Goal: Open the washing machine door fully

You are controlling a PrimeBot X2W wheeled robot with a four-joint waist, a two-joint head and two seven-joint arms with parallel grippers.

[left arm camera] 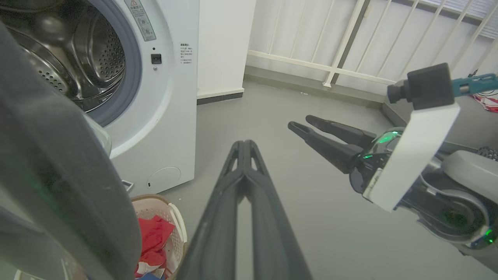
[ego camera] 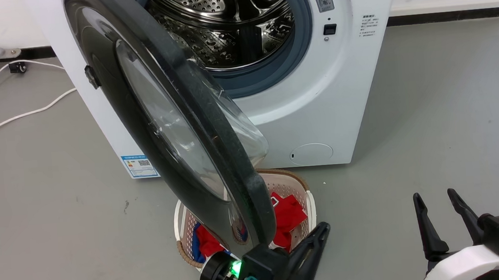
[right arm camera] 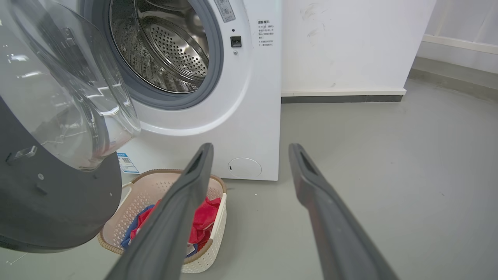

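Pushing looks the aim: your L gripper, fingers together, sits bottom centre by washing machine door; R gripper apart, idle.

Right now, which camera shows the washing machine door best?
Head view: nearly the whole washing machine door, swung out. Right wrist view crops it to the inner face and glass bowl; left wrist view catches a blurred dark rim.
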